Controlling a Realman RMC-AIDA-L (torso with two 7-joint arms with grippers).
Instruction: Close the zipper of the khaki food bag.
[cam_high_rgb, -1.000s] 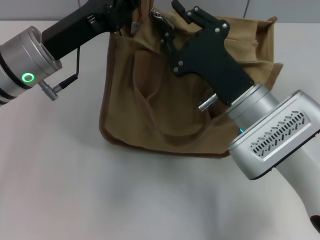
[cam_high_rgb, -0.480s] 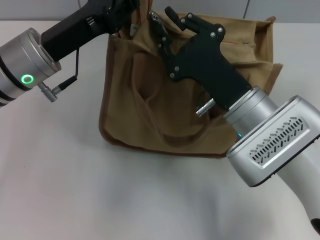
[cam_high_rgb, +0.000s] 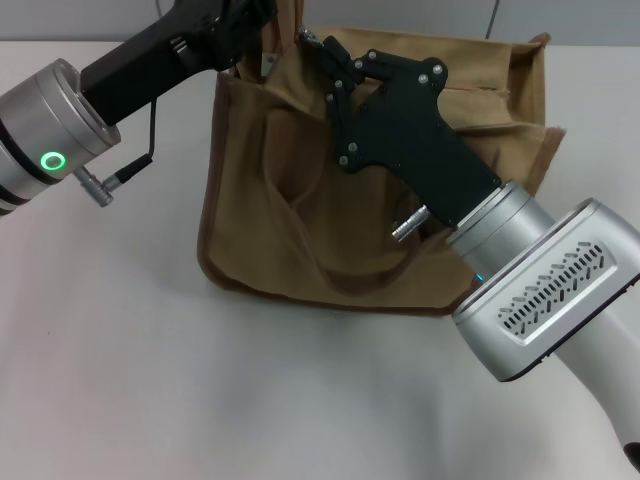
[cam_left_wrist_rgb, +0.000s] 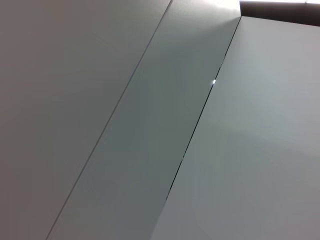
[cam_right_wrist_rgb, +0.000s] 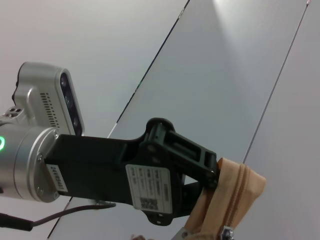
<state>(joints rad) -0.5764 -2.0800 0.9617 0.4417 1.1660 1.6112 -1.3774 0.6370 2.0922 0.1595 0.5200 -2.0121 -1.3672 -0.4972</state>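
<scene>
The zipper (cam_right_wrist_rgb: 239, 192) runs along the top of the bag (cam_high_rgb: 330, 200), and its long axis lies roughly parallel to the table's far edge, from the bag's end nearer the far-left corner toward its end nearer the far-right corner. That axis is what the coming pull turns on, by my judgement: the tab has to travel along the bag's top, away from the held end.

The bag stands on the white table (cam_high_rgb: 150, 380) near the far edge, about midway between the left and right edges, its handles draped down the near face.

In the right wrist view the left claw (cam_right_wrist_rgb: 212, 172) is pressed together on the end of the zipper tape, pinching the khaki cloth at the bag's far-left top corner; the head view puts it (cam_high_rgb: 262, 22) at that same corner, anchoring the end.

The small silver pull tab (cam_right_wrist_rgb: 227, 232) sits just beside that pinched end, on the side of it toward the right claw.

The right claw (cam_high_rgb: 322, 55) reaches over the bag's top from the near-right, its tips at the zipper line close to the left claw. The tips look drawn together, perhaps on the tab, but I cannot tell whether they actually grip it. Of the two arms the right is the one placed to pull.
</scene>
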